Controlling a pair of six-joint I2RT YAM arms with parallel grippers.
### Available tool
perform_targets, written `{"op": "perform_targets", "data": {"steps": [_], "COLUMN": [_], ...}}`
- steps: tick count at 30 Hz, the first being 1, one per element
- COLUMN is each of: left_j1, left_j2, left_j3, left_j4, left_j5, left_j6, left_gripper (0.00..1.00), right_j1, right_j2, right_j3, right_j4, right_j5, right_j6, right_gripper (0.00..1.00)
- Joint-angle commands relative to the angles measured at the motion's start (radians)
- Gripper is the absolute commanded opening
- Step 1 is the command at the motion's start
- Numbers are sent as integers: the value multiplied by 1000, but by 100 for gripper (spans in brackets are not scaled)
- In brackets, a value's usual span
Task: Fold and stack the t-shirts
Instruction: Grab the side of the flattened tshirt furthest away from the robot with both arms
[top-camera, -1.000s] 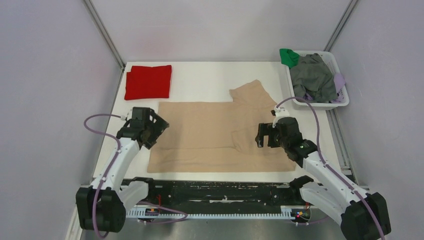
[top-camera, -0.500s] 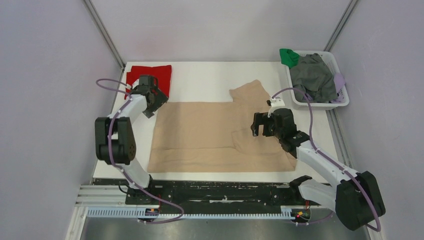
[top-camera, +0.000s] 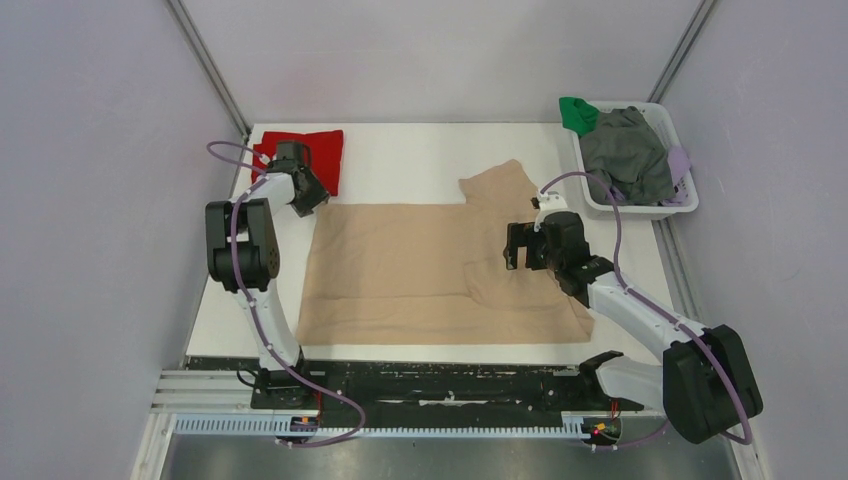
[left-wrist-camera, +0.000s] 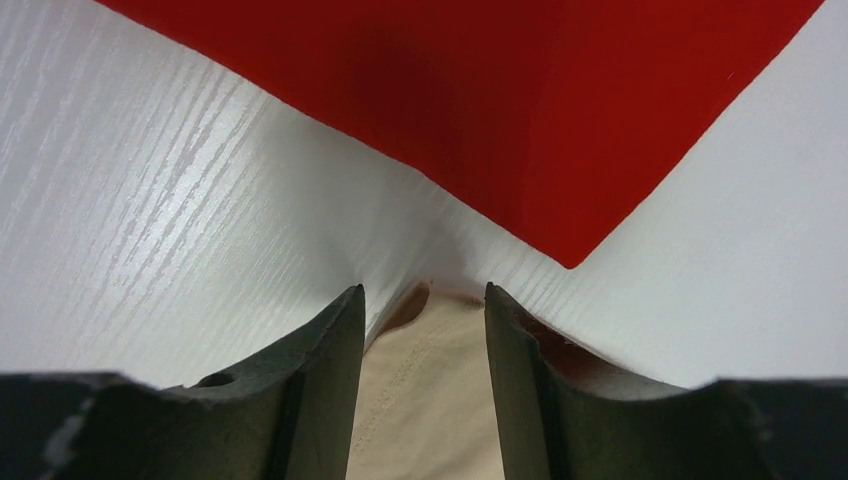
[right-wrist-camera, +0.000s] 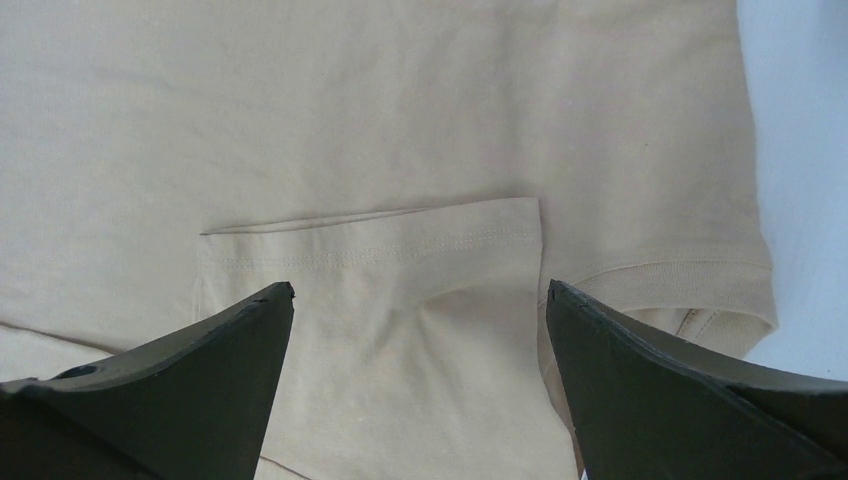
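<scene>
Your left gripper (top-camera: 305, 196) sits at the far-left corner of the beige t-shirt (top-camera: 400, 262), its fingers partly spread and straddling that corner without closing on it. The shirt lies flat mid-counter with its long axis running left to right, parallel to the near edge. The left arm owns the hem end, and the right gripper (top-camera: 516, 248) hangs over the shoulder end with its jaws spread wide and nothing between them. The coming grasp turns on the cloth corner pointing straight up the gap between the left fingers, toward the far-left corner of the counter (top-camera: 430, 160). Just beyond it lies the folded red t-shirt (top-camera: 326, 146). From overhead the gripper seems to overlap the red cloth. The left wrist view corrects that: a bare strip of counter separates the red point (left-wrist-camera: 572, 262) from the beige tip, so I judge a straight close would take beige only. The right wrist view shows what the overhead blurs: a sleeve (right-wrist-camera: 400, 300) folded inward onto the body, centred under those open fingers.
</scene>
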Motion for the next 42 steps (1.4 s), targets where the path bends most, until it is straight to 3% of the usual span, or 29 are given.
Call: {"op": "perform_targets", "data": {"steps": [1,10,13,14,21,28,36,42], "left_j1": [-2,-3,-3,-4,-4,-5,-6,-5], "left_j2": [26,7,1,-3,-121,-189,-207,-213], "left_j3": [10,-39,-45,-45,-154,-199,-209,-202], "left_j4": [37,88,104,105,184,197,192,180], "left_j5": [56,149,168,172,160,181,196,198], "left_j6": [77,75,77,79,94,95,98,104], "left_gripper": [52,26,4,2,2,2,2,2], "right_j1": [-6,-14,-17,-19,-51,-78,-93,-119], "right_j2": [0,-9,-3,5,170,530,975,1186], "right_j3": [30,28,31,35,206,638,1177,1353], "right_j4": [31,29,29,30,21,-66,-130,-50], "right_j5": [12,31,47,52,43,58,200,213], "right_j6": [-15,-13,-17,-19,-3,1,-23,-55], "right_gripper": [99,99,99,99,99,99,96,93]}}
